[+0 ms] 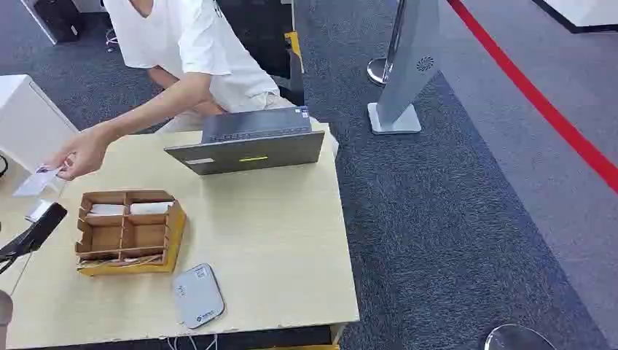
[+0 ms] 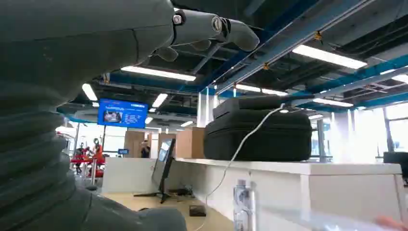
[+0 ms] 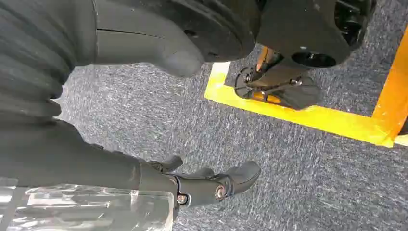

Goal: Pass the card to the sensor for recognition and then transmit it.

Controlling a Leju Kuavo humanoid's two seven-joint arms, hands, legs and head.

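A person's hand holds a white card over the table's far left side. In the left wrist view my left hand lies with its fingers stretched out, apart from the thumb, and nothing in it. A blurred pale strip, perhaps the card, shows beyond it. The grey sensor pad lies near the table's front edge, its cable hanging over. My right hand hangs over the carpet with loosely bent fingers and holds nothing.
A cardboard compartment box with white cards in its back cells sits left of centre on the wooden table. A grey laptop-like device stands at the back. A dark flat object juts in from the left edge.
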